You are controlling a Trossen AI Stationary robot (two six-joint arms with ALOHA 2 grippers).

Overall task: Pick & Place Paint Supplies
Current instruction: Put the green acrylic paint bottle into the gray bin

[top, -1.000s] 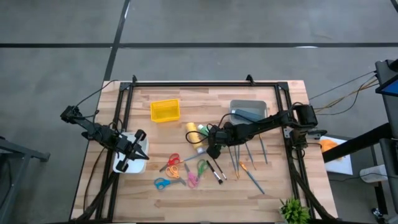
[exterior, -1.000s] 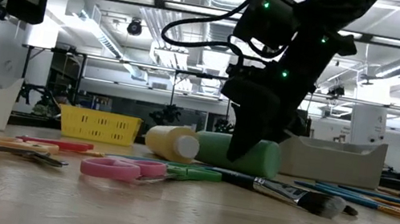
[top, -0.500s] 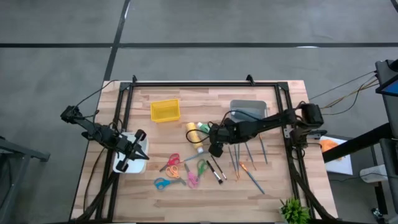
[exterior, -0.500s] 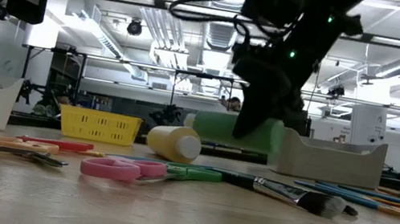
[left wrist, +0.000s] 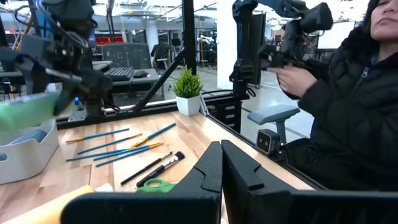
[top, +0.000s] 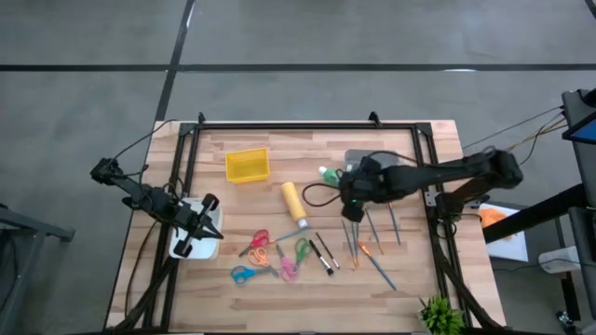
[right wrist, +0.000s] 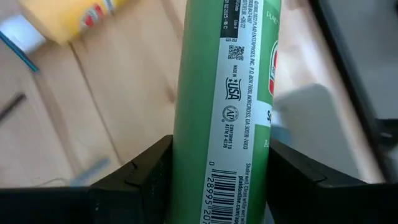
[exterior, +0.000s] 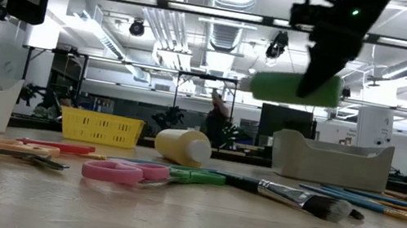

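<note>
A green paint bottle [exterior: 287, 87] hangs level in the air, with my right gripper [top: 348, 186] shut on it just left of the grey bin [top: 373, 164]. In the high view only its cap end [top: 326, 174] sticks out from under the gripper. A yellow paint bottle [top: 294, 202] lies on its side on the table. Brushes and pens [top: 365, 238] lie flat near the right. My left gripper [top: 203, 226] waits shut over a white bin [top: 184, 244] at the left edge. My right gripper pinches the green bottle's labelled body [right wrist: 224, 155] between its two fingers [right wrist: 140, 180], one on each side of the cylinder, by the barcode. The fingers slant down from the table's right and lie across the bottle. The bottle hangs level, lifted clear of the table.
A yellow basket [top: 247, 166] stands at the far left of centre. Several scissors [top: 270, 253] lie in the near middle, beside a black-handled brush [exterior: 301, 198]. A small plant [top: 440, 314] stands at the near right corner. A person [left wrist: 354, 106] sits beyond the table's near side.
My right gripper has risen and gone toward the table's right, up to the grey bin, rolling as it went. The green bottle, which lay on the table beside the yellow one, is now lifted clear and stays about level. The yellow bottle has moved slightly.
</note>
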